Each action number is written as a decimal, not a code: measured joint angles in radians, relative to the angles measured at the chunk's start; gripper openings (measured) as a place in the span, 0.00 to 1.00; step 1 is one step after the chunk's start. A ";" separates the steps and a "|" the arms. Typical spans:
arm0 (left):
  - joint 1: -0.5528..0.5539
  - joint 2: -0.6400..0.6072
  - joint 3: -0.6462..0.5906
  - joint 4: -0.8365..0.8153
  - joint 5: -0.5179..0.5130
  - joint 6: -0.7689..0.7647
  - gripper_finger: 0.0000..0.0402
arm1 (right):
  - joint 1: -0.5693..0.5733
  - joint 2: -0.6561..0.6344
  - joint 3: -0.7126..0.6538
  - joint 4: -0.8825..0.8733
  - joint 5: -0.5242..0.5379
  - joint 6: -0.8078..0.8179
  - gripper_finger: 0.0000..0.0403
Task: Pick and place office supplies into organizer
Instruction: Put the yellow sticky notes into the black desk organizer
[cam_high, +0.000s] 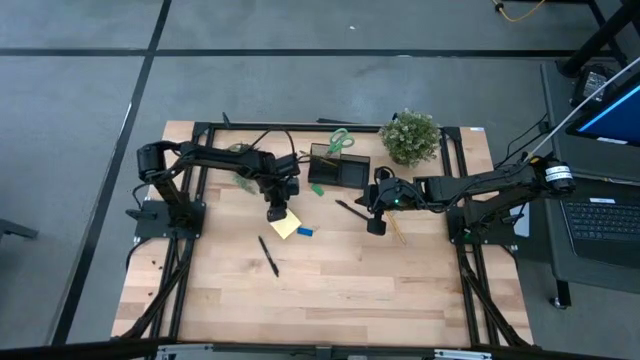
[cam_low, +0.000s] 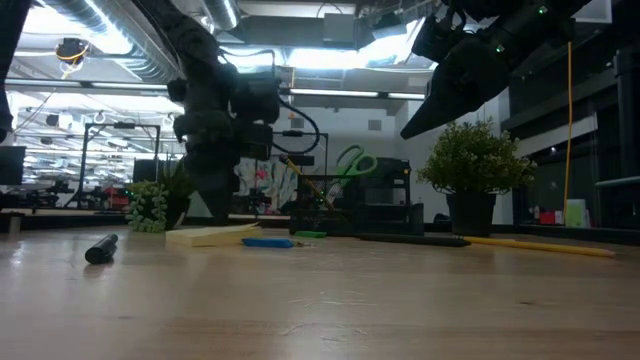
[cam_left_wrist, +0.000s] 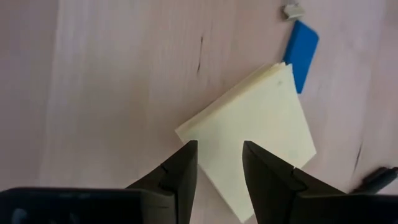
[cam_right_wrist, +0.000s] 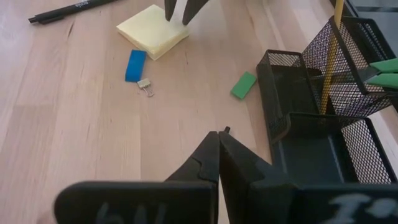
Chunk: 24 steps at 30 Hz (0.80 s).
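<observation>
A yellow sticky-note pad (cam_high: 285, 226) lies flat on the wooden table, with a blue eraser (cam_high: 306, 231) beside it. My left gripper (cam_left_wrist: 219, 146) points steeply down, open, with its two fingertips over one corner of the pad (cam_left_wrist: 261, 124). The black organizer (cam_high: 338, 168) stands at the far middle of the table and holds green-handled scissors (cam_high: 340, 140) and a pencil (cam_right_wrist: 331, 56). My right gripper (cam_right_wrist: 219, 134) is shut and holds nothing. It hangs above the table, to the near right of the organizer (cam_right_wrist: 323, 124). My left gripper comes at the sticky-note pad from above, one fingertip (cam_left_wrist: 186, 163) near the pad's edge and the other (cam_left_wrist: 258, 163) over its top face. I cannot tell whether the tips touch the pad, which lies flat on the table.
A green eraser (cam_right_wrist: 244, 85) lies near the organizer, and a small binder clip (cam_right_wrist: 145, 87) by the blue eraser. One black pen (cam_high: 268, 255) lies toward the near left and another (cam_high: 350, 208) by my right gripper. A pencil (cam_low: 540, 245) lies on the right. A potted plant (cam_high: 410, 135) stands at the far right.
</observation>
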 joint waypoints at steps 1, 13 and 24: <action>0.000 0.007 0.000 0.000 0.003 -0.011 0.31 | 0.000 0.000 0.000 0.001 0.000 0.001 0.02; 0.009 0.024 0.001 0.002 0.009 -0.034 0.31 | 0.000 0.000 0.000 0.000 0.000 0.014 0.02; 0.027 0.007 0.000 -0.008 -0.010 -0.030 0.31 | 0.000 0.000 0.000 0.000 0.000 0.013 0.02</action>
